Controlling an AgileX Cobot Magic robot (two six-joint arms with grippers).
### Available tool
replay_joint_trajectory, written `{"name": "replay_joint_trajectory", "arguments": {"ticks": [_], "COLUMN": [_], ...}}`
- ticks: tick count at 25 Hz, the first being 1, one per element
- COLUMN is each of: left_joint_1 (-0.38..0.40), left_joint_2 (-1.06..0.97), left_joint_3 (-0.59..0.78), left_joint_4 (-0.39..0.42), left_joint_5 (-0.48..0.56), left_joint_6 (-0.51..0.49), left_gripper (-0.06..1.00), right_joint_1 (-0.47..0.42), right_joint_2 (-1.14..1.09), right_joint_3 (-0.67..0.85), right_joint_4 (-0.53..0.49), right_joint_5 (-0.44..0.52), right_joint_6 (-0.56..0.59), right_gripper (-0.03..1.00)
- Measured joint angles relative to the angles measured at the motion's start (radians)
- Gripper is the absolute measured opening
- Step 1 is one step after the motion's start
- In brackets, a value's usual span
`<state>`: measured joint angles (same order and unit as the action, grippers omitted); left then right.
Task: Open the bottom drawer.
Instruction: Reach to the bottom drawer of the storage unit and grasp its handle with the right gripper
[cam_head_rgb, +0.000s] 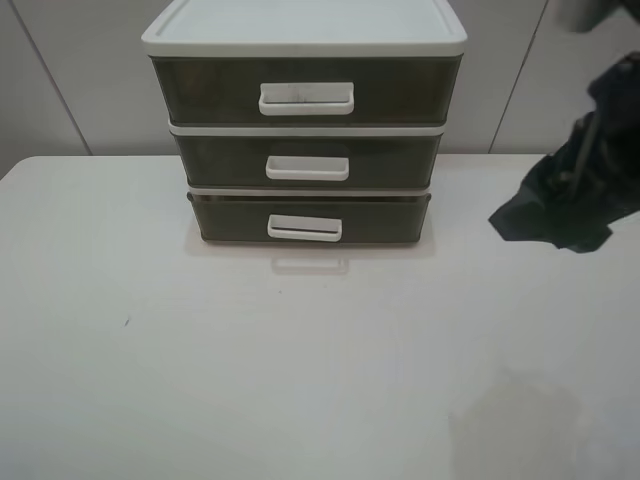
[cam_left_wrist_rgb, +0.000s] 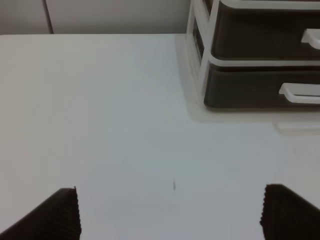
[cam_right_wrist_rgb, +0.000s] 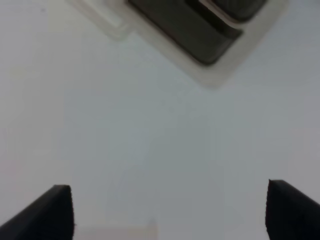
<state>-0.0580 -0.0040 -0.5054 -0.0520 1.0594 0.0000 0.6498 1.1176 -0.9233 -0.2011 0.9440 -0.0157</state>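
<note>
A three-drawer unit (cam_head_rgb: 305, 45) with a white frame stands at the back middle of the white table. The bottom drawer (cam_head_rgb: 235, 220) is the shallowest, dark smoky brown, with a small white loop handle (cam_head_rgb: 304, 228); it sits pushed in. It also shows in the left wrist view (cam_left_wrist_rgb: 245, 90) with its handle (cam_left_wrist_rgb: 300, 93). My left gripper (cam_left_wrist_rgb: 170, 215) is open and empty above the table, well in front and left of the unit. My right gripper (cam_right_wrist_rgb: 167, 210) is open and empty; its black arm (cam_head_rgb: 565, 195) hovers to the right of the unit. A blurred corner of the drawer (cam_right_wrist_rgb: 185, 25) shows there.
The white table (cam_head_rgb: 300, 380) stretches in front of the unit, with a small dark speck (cam_head_rgb: 127, 321) at the left. A pale panelled wall (cam_head_rgb: 70, 70) stands behind. The mid drawer (cam_head_rgb: 225, 160) and top drawer (cam_head_rgb: 205, 90) are pushed in.
</note>
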Motion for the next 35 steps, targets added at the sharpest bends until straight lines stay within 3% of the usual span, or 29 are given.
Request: {"name": "replay_joint_trajectory", "arguments": {"ticks": [3, 8, 23, 31, 35], "left_joint_1": [0.0, 0.0, 0.0, 0.0, 0.0], "left_joint_2": [0.0, 0.0, 0.0, 0.0, 0.0], "left_joint_3": [0.0, 0.0, 0.0, 0.0, 0.0], "left_joint_4": [0.0, 0.0, 0.0, 0.0, 0.0], "left_joint_5": [0.0, 0.0, 0.0, 0.0, 0.0], "left_joint_6": [0.0, 0.0, 0.0, 0.0, 0.0], "left_gripper": [0.74, 0.74, 0.74, 0.74, 0.74], "right_joint_1": [0.055, 0.066, 0.176, 0.195, 0.187], "right_joint_2": [0.124, 0.284, 0.626, 0.722, 0.727], "right_joint_3": [-0.002, -0.002, 0.016, 0.055, 0.056], "right_joint_4": [0.002, -0.016, -0.398, -0.641, -0.688], "right_joint_5": [-0.074, -0.214, -0.638, -0.73, -0.758], "right_joint_6": [0.0, 0.0, -0.032, 0.11, 0.113], "right_gripper": [0.76, 0.76, 0.76, 0.76, 0.76]}}
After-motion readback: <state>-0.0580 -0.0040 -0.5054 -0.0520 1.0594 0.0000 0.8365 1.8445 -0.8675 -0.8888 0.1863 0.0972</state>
